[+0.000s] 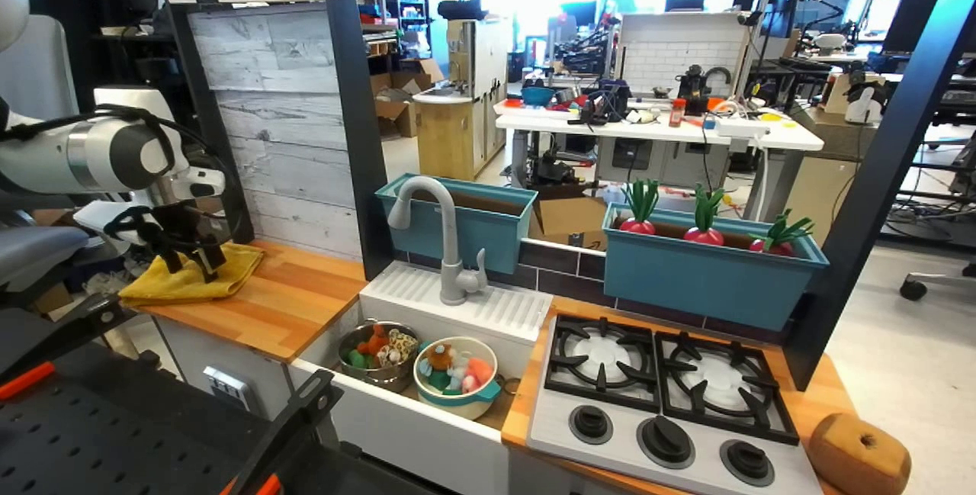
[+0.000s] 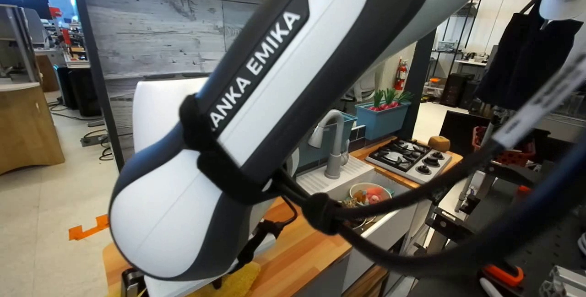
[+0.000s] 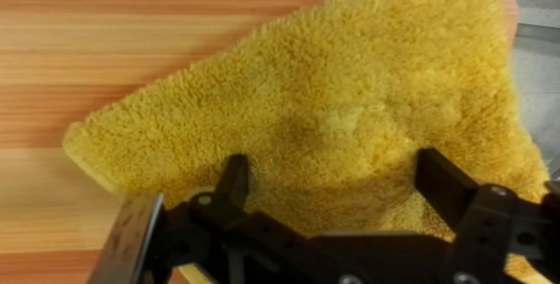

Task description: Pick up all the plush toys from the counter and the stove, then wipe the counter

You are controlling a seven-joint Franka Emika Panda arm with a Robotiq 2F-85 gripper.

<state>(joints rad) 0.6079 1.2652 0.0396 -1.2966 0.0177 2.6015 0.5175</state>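
A yellow cloth [image 1: 236, 270] lies rumpled on the left end of the wooden counter [image 1: 305, 297]. Just over it my gripper [image 1: 192, 269] points down. In the wrist view the gripper [image 3: 332, 157] is open, its two black fingers wide apart with the cloth [image 3: 306, 78] beneath and between them; whether the tips touch it I cannot tell. Several plush toys [image 1: 377, 341] sit in a steel pot, and more plush toys [image 1: 459, 369] fill a white pot, both in the sink. No toys show on the burners of the stove [image 1: 624, 443]. The arm hides much of the counter in an exterior view [image 2: 293, 251].
The steel pot [image 1: 390, 382] and white pot [image 1: 457, 408] stand side by side in the sink below a grey faucet [image 1: 451, 243]. Teal planters [image 1: 709, 281] line the back. A grey wooden panel [image 1: 282, 121] rises behind the counter. Right of the stove sits a brown block [image 1: 860, 453].
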